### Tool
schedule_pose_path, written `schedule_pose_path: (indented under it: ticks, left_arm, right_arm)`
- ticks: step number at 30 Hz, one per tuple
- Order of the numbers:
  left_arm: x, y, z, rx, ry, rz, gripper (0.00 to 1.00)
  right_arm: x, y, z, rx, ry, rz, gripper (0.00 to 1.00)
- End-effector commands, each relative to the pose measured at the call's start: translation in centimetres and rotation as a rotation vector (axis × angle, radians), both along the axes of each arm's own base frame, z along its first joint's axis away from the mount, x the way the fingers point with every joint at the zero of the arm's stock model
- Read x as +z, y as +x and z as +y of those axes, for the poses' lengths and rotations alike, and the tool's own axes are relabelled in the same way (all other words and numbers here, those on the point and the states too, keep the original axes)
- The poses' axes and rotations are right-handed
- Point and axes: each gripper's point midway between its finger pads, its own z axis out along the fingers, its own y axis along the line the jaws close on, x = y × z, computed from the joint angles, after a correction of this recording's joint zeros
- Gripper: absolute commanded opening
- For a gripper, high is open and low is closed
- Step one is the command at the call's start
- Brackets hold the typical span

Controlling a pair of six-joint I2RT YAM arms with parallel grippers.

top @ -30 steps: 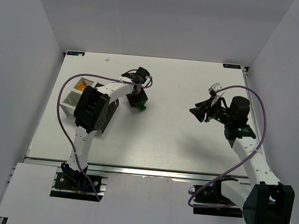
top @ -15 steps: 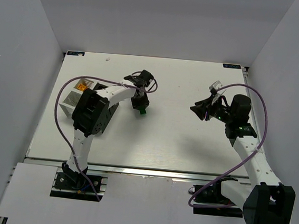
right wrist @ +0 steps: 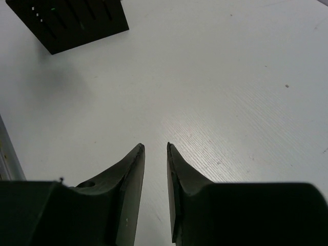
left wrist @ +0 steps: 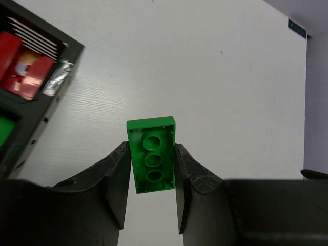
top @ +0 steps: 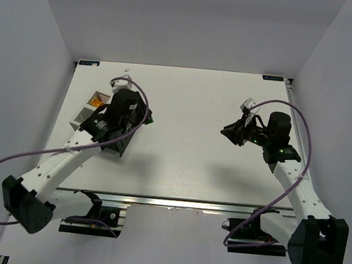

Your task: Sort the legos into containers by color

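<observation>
My left gripper point(left wrist: 151, 147) is shut on a green lego point(left wrist: 151, 159), gripping its long sides, with the hollow underside facing the camera. It is held above the bare table just right of the black slotted container point(left wrist: 48, 48), which holds red legos point(left wrist: 23, 72) and something green point(left wrist: 4, 130). From above, the left gripper point(top: 144, 116) hangs at the right edge of the containers. A white container point(top: 93, 103) holds yellow-orange pieces. My right gripper point(top: 229, 132) is empty, its jaws a narrow gap apart point(right wrist: 155, 148), high over the bare table.
A second white container point(top: 79, 120) sits nearer than the first, partly hidden by my left arm. The black container shows far off in the right wrist view point(right wrist: 72, 20). The table ends at side walls left and right.
My left arm has lifted the green lego off the table just right of the containers and moved it slightly left. My right gripper has shifted slightly left.
</observation>
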Motion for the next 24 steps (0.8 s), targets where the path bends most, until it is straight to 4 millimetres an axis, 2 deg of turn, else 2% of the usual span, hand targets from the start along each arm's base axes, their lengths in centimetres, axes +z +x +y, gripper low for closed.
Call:
schedule_pose_path:
  ticks: [1,3,5,8,11,15,21,24]
  left_arm:
    - [-0.8,-1.3,5.2,0.165,0.105,-0.027,0.07]
    - [-1.5,-1.6,7.8,0.233,0.153,-0.007,0.07]
    - [-2.5,-1.8,9.5,0.267,0.189,0.018,0.07]
    - [-3.4,-1.1,12.9,0.34,0.214,0.039,0.07]
    - [-3.8,-0.5,14.7,0.371,0.253,0.053,0.07]
    - [-4.7,-0.1,16.2,0.391,0.323,0.092,0.07]
    - [-6.6,-0.3,17.2,0.413,0.377,0.139,0.06]
    - [-6.9,-0.4,17.9,0.437,0.396,0.141,0.08]
  right_arm:
    - [2.2,-0.2,0.8,0.03,0.0,-0.069,0.29]
    - [2.1,-0.7,1.5,0.054,-0.002,-0.066,0.29]
    - [2.2,-0.8,1.8,0.064,-0.002,-0.067,0.29]
    - [2.0,-1.1,2.0,0.079,-0.018,-0.057,0.29]
    - [2.0,-1.1,2.0,0.082,-0.03,-0.063,0.29]
    - [1.7,-1.2,2.0,0.083,-0.034,-0.057,0.29]
    - [1.6,-1.1,2.0,0.079,-0.037,-0.055,0.32]
    - [1.5,-1.1,2.1,0.082,-0.04,-0.054,0.34]
